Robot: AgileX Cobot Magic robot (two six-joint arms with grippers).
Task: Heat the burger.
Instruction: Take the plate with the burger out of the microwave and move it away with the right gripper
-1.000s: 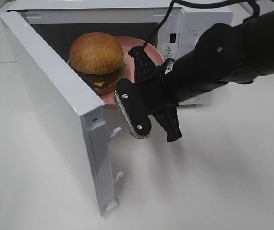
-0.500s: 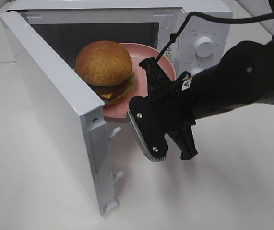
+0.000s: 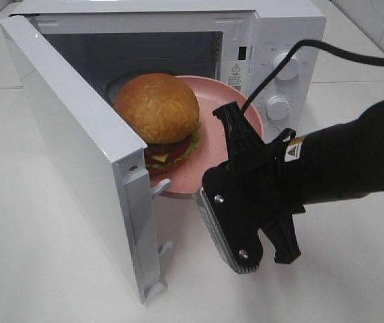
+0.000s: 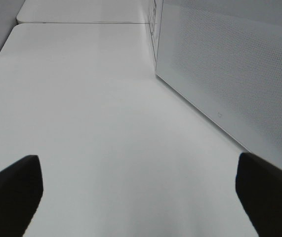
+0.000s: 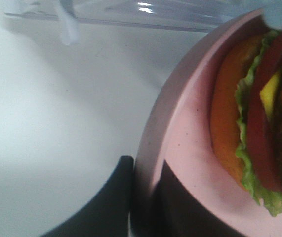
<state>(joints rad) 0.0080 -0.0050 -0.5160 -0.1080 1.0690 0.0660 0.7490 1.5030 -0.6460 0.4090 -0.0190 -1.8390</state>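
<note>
1. Your burger (image 3: 158, 118) sits upright, bun dome up, with no clear long axis. It is on the pink plate (image 3: 208, 151) at the microwave (image 3: 272, 40) mouth.
2. The open door (image 3: 77, 148) hides the burger's left edge. The plate's near rim is behind the right gripper (image 3: 208, 202).
3. Glossy golden bun, dark patty, yellow cheese, tomato, lettuce.
4. Right gripper is clamped on the plate rim. Left gripper (image 4: 141, 192) has its jaws spread wide over bare table (image 4: 91, 98).
</note>
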